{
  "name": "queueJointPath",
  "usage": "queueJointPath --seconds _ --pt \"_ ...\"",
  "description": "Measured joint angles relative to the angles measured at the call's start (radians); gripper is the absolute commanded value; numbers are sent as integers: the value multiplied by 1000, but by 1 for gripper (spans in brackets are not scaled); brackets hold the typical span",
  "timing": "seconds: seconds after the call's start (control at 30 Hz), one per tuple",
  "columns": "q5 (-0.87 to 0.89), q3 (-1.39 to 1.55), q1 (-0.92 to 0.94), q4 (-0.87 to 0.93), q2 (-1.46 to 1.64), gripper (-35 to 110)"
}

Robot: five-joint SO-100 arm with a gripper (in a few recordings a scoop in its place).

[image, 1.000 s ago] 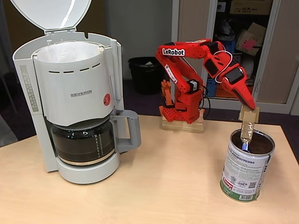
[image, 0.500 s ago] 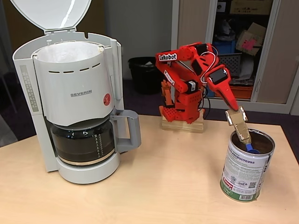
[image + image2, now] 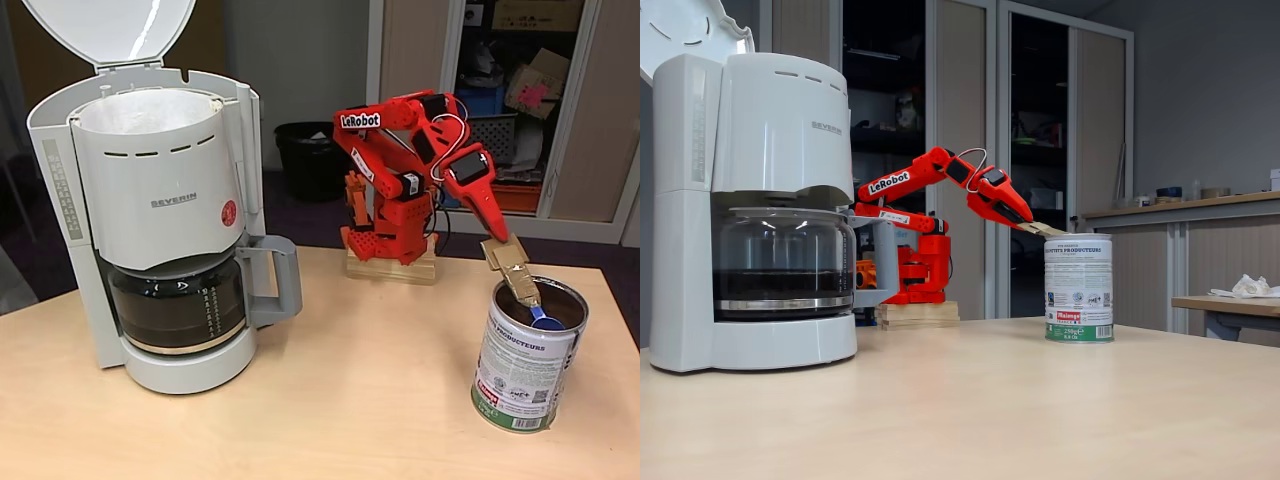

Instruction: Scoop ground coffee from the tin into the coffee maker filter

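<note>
The red arm's end effector (image 3: 513,262) is reaching down over the open top of the tin (image 3: 530,355), with a taped, cardboard-coloured extension at its tip carrying a small blue scoop (image 3: 544,320). The scoop's bowl is sitting inside the tin's rim, just above the dark ground coffee (image 3: 570,308). The fingers are shut. In the low fixed view the end effector (image 3: 1040,229) is slanting down to the right, its tip touching or just over the top rim of the tin (image 3: 1078,288).

One tin is standing upright near the bench's (image 3: 350,400) right edge, towards the front. One light grey coffee maker (image 3: 160,220) is standing near the left edge, its lid (image 3: 110,30) tipped up and open, with one white paper filter (image 3: 150,112) lining the top basket. One glass carafe (image 3: 185,305) is sitting under it, its handle pointing right. The arm's base (image 3: 390,262) is resting on a wooden block at the back edge. The bench between coffee maker and tin is lying bare, leaving wide room, as is the whole front edge.
</note>
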Motion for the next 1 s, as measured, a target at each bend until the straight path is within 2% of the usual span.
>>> queueJointPath --seconds 0.57,1.0 --pt "0 -133 0 26 -179 0" --pt "3 -127 -17 29 -183 10"
